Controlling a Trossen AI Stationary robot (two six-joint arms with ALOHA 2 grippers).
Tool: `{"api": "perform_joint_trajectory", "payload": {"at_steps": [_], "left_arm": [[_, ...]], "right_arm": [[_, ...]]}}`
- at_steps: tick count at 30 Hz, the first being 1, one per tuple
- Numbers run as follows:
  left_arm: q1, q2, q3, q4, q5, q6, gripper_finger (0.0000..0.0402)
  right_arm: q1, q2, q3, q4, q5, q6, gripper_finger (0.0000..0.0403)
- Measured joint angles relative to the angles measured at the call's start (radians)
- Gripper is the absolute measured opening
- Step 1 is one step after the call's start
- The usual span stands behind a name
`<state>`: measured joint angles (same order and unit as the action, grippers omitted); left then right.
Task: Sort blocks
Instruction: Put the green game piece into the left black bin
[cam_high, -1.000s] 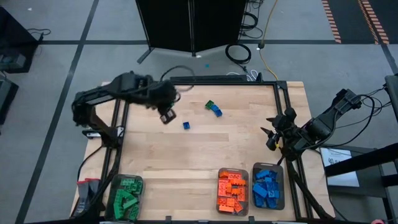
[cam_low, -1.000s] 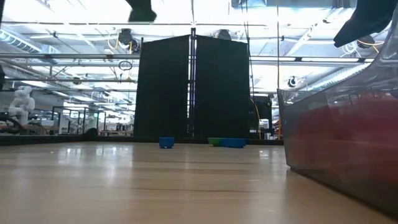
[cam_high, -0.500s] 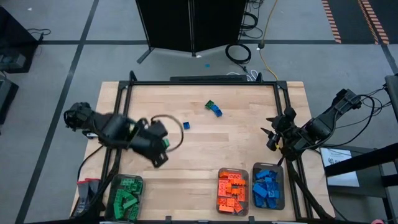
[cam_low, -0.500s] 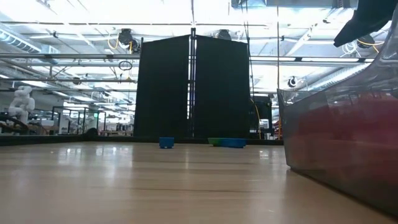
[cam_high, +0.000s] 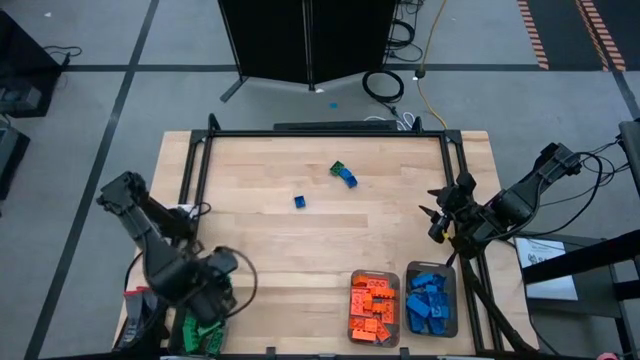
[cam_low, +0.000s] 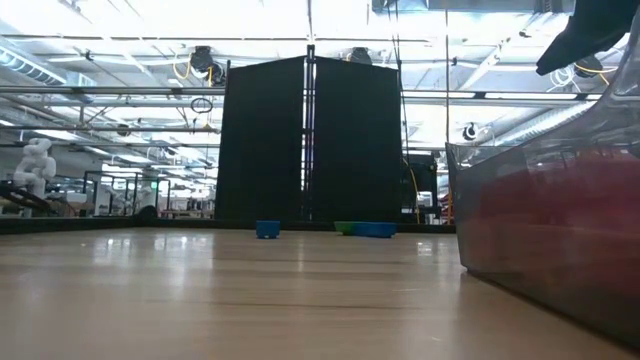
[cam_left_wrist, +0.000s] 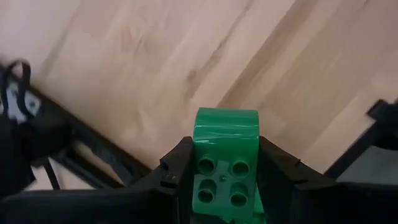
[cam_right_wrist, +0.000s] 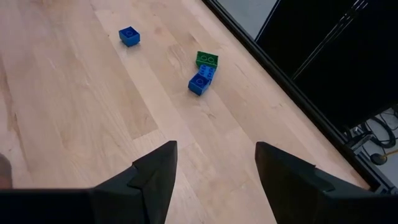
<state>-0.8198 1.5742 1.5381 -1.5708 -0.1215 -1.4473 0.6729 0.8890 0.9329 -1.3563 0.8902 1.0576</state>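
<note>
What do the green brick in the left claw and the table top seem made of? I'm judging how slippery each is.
Green brick: looks like glossy moulded plastic, given the light sheen on its top edge and crisp round studs. Table top: looks like pale wood with a smooth, slightly satin finish, given its visible grain and plank seams; whether it is solid or veneer is unclear.

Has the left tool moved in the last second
Yes. In the high view the left tool, shut on a green block, has swung from the table's far left area toward the near edge, over the tray of green blocks.
</note>
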Motion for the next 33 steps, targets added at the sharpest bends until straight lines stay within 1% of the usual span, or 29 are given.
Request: {"api": "perform_joint_trajectory", "payload": {"at_steps": [7, 13, 15, 17, 21, 25, 30, 33], "left_arm": [[-0.179, -0.002, -0.048, 0.001, 0.018, -0.270, 0.0119], [-0.341, -0.003, -0.080, 0.001, 0.041, -0.631, 0.0119], [-0.383, -0.003, -0.088, 0.001, 0.051, -0.716, 0.0119], [-0.399, -0.003, -0.096, 0.001, 0.087, -0.717, 0.0119], [-0.404, -0.003, -0.139, 0.023, 0.089, -0.728, 0.0119], [-0.399, -0.002, -0.196, 0.145, 0.087, -0.741, 0.0119], [-0.378, -0.002, -0.296, 0.341, 0.076, -0.745, 0.0119], [-0.369, -0.001, -0.343, 0.391, 0.065, -0.746, 0.0119]], "right_arm": [[0.000, 0.000, 0.000, 0.000, 0.002, 0.000, 0.0212], [0.000, 0.000, 0.000, 0.001, 0.002, 0.001, 0.0212], [0.000, 0.000, 0.000, 0.001, 0.002, -0.003, 0.0212], [0.000, 0.000, 0.000, 0.001, 0.003, -0.012, 0.0212], [0.000, 0.000, 0.000, 0.001, 0.002, -0.020, 0.0212], [0.000, 0.000, 0.000, 0.001, 0.003, -0.023, 0.0212], [0.000, 0.000, 0.000, 0.001, 0.002, -0.023, 0.0212], [0.000, 0.000, 0.000, 0.002, 0.002, -0.023, 0.0212]]}}
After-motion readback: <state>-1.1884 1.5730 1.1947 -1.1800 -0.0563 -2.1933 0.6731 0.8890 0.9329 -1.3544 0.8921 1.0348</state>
